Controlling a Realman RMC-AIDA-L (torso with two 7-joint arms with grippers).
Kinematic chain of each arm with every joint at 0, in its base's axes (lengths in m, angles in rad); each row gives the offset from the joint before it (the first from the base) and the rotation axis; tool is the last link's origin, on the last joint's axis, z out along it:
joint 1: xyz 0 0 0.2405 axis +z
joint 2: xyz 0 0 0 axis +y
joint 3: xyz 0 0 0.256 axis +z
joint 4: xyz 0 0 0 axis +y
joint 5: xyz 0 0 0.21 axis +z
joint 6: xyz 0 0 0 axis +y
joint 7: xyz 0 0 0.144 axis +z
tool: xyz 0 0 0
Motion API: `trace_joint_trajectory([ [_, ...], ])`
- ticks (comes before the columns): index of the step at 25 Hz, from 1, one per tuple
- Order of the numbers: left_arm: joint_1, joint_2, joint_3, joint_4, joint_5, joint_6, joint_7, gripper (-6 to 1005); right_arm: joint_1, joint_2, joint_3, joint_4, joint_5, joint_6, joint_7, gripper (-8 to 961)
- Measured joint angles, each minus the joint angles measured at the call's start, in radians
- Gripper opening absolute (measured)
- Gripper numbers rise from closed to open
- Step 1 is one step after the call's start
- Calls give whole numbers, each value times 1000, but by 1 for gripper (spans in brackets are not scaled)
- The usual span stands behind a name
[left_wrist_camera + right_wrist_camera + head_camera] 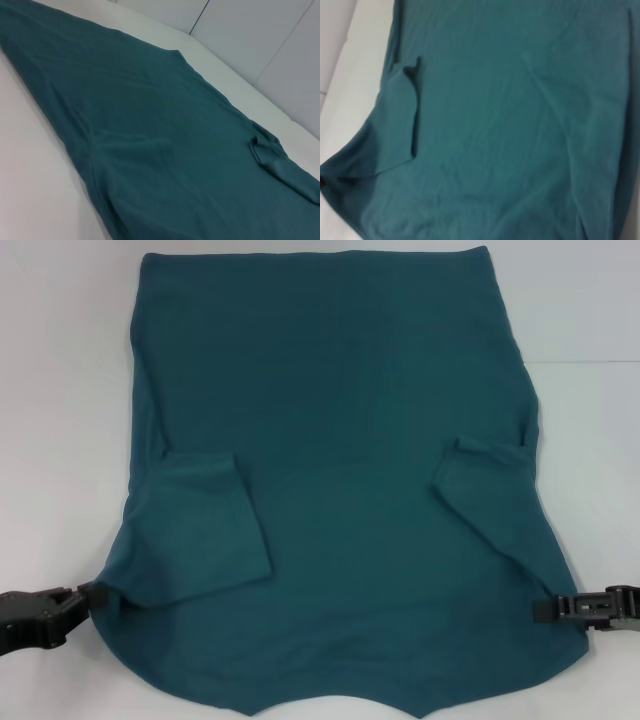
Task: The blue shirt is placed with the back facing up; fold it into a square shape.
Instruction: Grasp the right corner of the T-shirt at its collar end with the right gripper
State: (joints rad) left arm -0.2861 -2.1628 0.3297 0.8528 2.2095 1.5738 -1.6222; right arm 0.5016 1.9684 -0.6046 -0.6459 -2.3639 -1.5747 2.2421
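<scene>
A: Head view. The blue shirt (340, 450) lies flat on the white tabletop (60, 360), plain side up, both sleeves folded inward. Left tool (88, 598) at its near left edge, right tool (543, 610) at the near right edge.

B: Clamped?

A: The left one is, cannot tell for the right; likely placed there to take the near corners for a fold.

B: Left wrist view?

A: Blue shirt (165, 150) spread across the tabletop (35, 190).

B: Right wrist?

A: Blue shirt (510, 130) fills it, one sleeve folded in.

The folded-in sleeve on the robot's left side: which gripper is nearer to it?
Left. The left gripper sits at the blue shirt edge just below that sleeve; the right gripper is at the opposite edge.
</scene>
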Motion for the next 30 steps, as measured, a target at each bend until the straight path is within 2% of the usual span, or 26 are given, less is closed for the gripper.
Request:
trace_joint_trajectory([
  [10,-11,1,-4,0,-1,-1,-2,23,-3,-10,-2,1,-3,-47,17,920],
  [21,-16,2,-6,0,-2,-5,-6,23,-5,-11,-1,9,-26,-51,30,917],
  [30,-16,2,-8,0,-3,-8,-6,24,4,3,-1,36,-32,-42,37,915],
])
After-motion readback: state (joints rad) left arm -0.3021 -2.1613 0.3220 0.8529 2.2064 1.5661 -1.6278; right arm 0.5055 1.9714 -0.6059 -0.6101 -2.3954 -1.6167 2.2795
